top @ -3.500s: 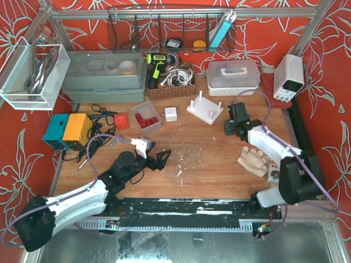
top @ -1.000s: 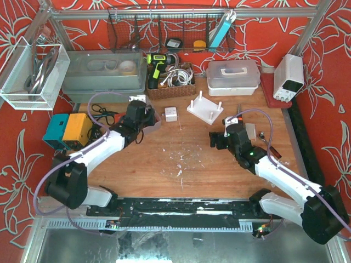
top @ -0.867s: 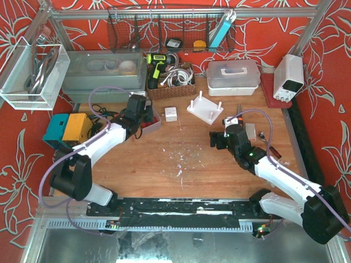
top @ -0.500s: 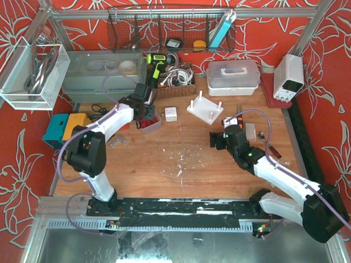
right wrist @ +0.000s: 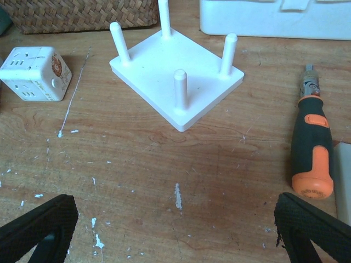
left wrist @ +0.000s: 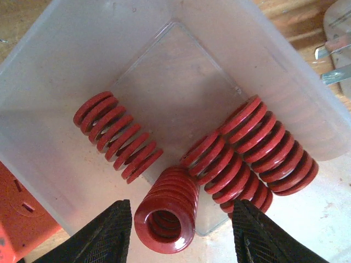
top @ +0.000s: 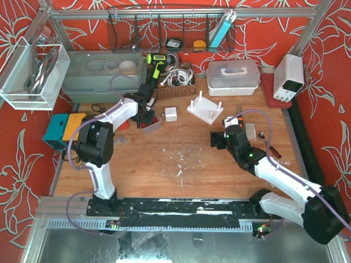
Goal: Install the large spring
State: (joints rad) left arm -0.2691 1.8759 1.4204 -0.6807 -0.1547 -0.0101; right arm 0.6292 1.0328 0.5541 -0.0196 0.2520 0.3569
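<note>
Far left of the table: left arm [top: 118, 112] reaches out to the clear bin [left wrist: 60, 71], with the left gripper [left wrist: 184, 235] pointing down into it. Fingers apart, straddling one red spring [left wrist: 164, 211] seen end-on at the bin's edge. Left finger sits just beside its rim, right finger clear of it; nothing clamped.

Three other springs [left wrist: 118, 137] lie on their sides in the same bin, two of them touching. Orange block [left wrist: 22, 213] just outside the bin.

Right arm [top: 274, 170] lies low over right-centre of the table. Right gripper [right wrist: 175, 230] has its fingers spread wide and empty. Peg plate [right wrist: 164, 71] is just beyond it, screwdriver [right wrist: 311, 159] to the right, white cube [right wrist: 34, 74] to the left.

Top view: gripper hides the bin's contents. Wrist views show all fingertips.
</note>
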